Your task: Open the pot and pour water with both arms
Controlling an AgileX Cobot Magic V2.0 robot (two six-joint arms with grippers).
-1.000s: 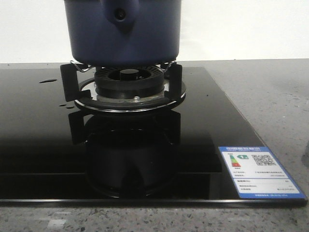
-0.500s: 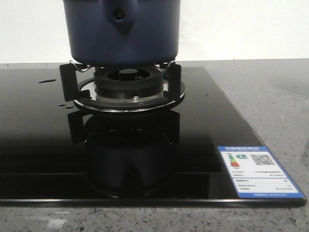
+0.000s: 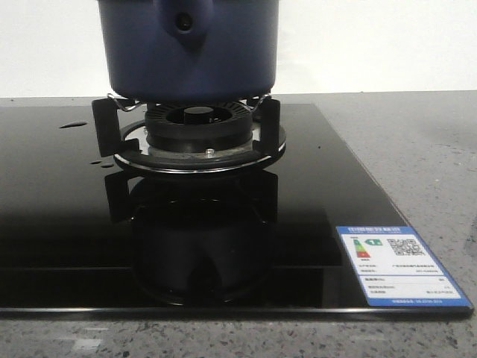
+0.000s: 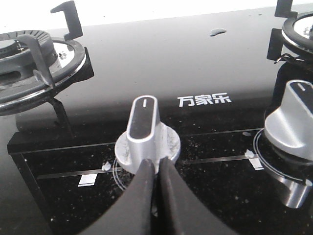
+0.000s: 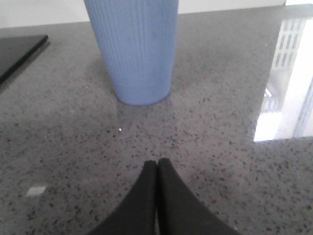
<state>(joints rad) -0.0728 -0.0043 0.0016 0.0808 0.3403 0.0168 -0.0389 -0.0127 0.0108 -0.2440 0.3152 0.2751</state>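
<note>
The left gripper [image 4: 156, 196] has its two black fingers pressed together with nothing between them. It hangs low over the front strip of the black glass hob [image 3: 59, 224], its tips just short of a silver control knob [image 4: 146, 132]. A second knob [image 4: 293, 122] sits further along the same front strip. The right gripper [image 5: 156, 196] is likewise closed on nothing. It sits above the speckled stone counter [image 5: 220, 161] beside the hob, and a ribbed pale-blue cup [image 5: 137, 49] stands upright on the counter straight ahead of its tips, a little way off.

The dark-blue pot [image 3: 190, 48] rests upright on the prongs of the burner [image 3: 197, 127] toward the hob's rear edge. It therefore lies beyond the left gripper, across the glass and higher than its fingers. The left wrist view catches that burner's rim near the second knob. The pot's stubby handle [image 3: 184, 22] points forward, toward the hob's front edge, so its long axis runs front to back.

The front view cuts the pot off above the handle, so I cannot tell whether a lid is on it. The left arm looks nearer the pot and the right nearer the cup, though no view shows either distance clearly.
</note>
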